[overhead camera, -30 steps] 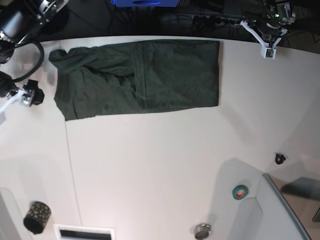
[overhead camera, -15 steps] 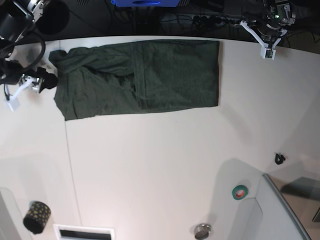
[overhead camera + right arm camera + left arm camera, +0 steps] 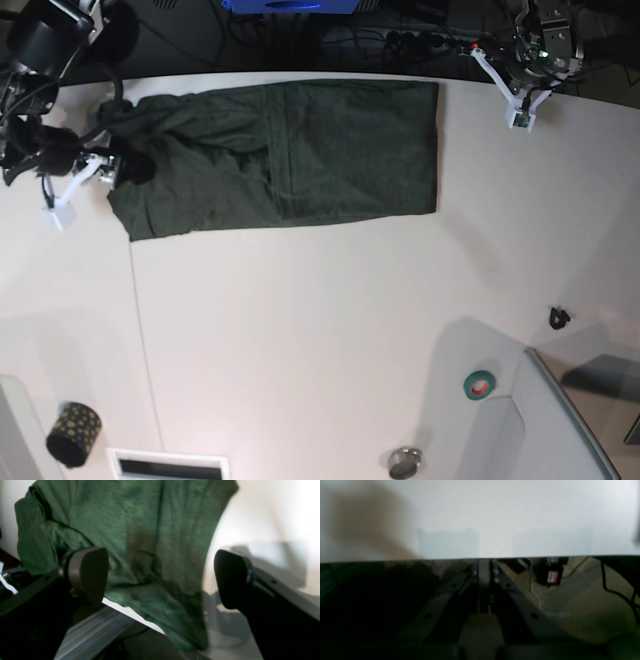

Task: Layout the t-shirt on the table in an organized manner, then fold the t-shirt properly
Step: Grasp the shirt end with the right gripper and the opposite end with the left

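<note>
The large dark green fabric t-shirt lay part-folded along the far edge of the broad white table, unshifted; within the last second the right gripper had advanced onto its bunched sleeve end, jaws spread wide astride the cloth; the left gripper, pressed together, stayed clear; a regrasp appeared imminent.

Both wrist views soft, blurred — glare washes the surface at right. Base view sharp, evenly lit, barrel-curved edges.

T-shirt: soft matt green knit cloth. Table: smooth white, slight sheen. Right gripper pads: matt black.
</note>
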